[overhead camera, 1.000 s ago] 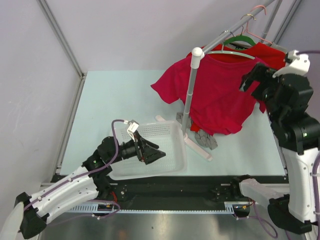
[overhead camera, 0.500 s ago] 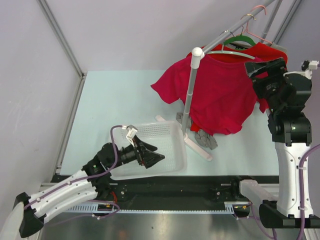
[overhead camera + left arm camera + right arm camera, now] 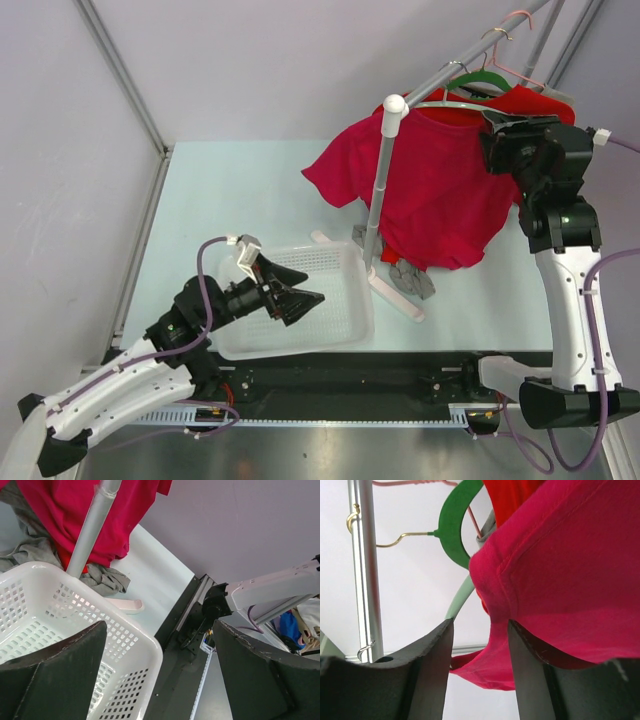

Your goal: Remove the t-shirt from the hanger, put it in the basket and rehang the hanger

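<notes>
The crimson t-shirt (image 3: 435, 190) hangs on the pale grey hanger (image 3: 455, 104) from the slanted rail. My right gripper (image 3: 495, 128) is at the shirt's right shoulder, up by the hanger. In the right wrist view it (image 3: 480, 625) is open, with a fold of the t-shirt's shoulder (image 3: 560, 565) reaching down between the fingers and the hanger's arm (image 3: 461, 596) just above the left finger. My left gripper (image 3: 305, 298) is open and empty, held low over the white basket (image 3: 340, 250); in its own view (image 3: 159, 630) the jaws stand wide apart.
A scarlet shirt (image 3: 548, 104), a green hanger (image 3: 454, 525) and a pink wire hanger (image 3: 520, 70) hang behind on the rail (image 3: 363, 565). The rack's white pole (image 3: 380, 190) stands in front of the t-shirt. Grey cloth (image 3: 408, 276) lies at its foot.
My right arm has swung left and turned its gripper in to the t-shirt's shoulder by the hanger. My left arm has shifted a little left and raised its wrist over the basket.
</notes>
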Available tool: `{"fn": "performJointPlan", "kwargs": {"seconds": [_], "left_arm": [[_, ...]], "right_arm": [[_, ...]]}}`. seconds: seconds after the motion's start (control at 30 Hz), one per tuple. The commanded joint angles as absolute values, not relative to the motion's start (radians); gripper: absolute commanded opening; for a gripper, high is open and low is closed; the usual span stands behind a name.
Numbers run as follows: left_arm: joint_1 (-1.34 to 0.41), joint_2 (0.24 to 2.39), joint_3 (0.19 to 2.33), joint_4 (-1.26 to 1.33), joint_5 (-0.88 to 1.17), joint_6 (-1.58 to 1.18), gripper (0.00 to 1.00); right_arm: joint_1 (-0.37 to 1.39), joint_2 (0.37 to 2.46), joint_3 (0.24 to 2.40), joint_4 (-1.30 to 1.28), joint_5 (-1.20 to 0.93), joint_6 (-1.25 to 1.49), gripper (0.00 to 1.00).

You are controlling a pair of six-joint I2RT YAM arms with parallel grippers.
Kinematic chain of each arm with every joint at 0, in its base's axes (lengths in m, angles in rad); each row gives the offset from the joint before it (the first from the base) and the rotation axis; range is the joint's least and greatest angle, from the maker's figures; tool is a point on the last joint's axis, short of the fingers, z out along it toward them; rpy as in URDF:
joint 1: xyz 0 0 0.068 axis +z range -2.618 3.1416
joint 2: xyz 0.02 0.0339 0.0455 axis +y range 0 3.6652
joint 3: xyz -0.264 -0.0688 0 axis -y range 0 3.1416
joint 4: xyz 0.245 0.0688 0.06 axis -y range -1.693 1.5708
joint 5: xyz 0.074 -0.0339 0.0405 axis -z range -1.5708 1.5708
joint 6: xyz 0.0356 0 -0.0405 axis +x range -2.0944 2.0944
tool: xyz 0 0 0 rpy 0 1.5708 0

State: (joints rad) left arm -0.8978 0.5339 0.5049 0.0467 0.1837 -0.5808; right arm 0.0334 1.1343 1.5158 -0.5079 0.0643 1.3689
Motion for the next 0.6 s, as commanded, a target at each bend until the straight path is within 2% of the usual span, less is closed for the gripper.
{"fn": "performJointPlan", "kwargs": {"seconds": [0.0,0.07,0.13,0.3,0.57], "left_arm": [[-0.904,0.525,0.554,0.008,0.16,-0.538,0.92],[-0.904,0.515,0.561,-0.028,0.149,-0.526,0.92],[-0.904,0.511,0.568,-0.046,0.143,-0.512,0.92],[-0.904,0.492,0.589,-0.069,0.141,-0.497,0.92],[-0.904,0.476,0.592,-0.081,0.141,-0.5,0.92]], "right_arm": [[0.077,1.152,1.571,-0.448,0.123,1.445,0.51],[0.084,1.155,1.562,-0.437,0.12,1.459,0.44],[0.101,1.152,1.555,-0.439,0.143,1.471,0.4],[0.127,1.146,1.549,-0.431,0.201,1.485,0.37],[0.14,1.134,1.548,-0.433,0.244,1.499,0.37]]}}
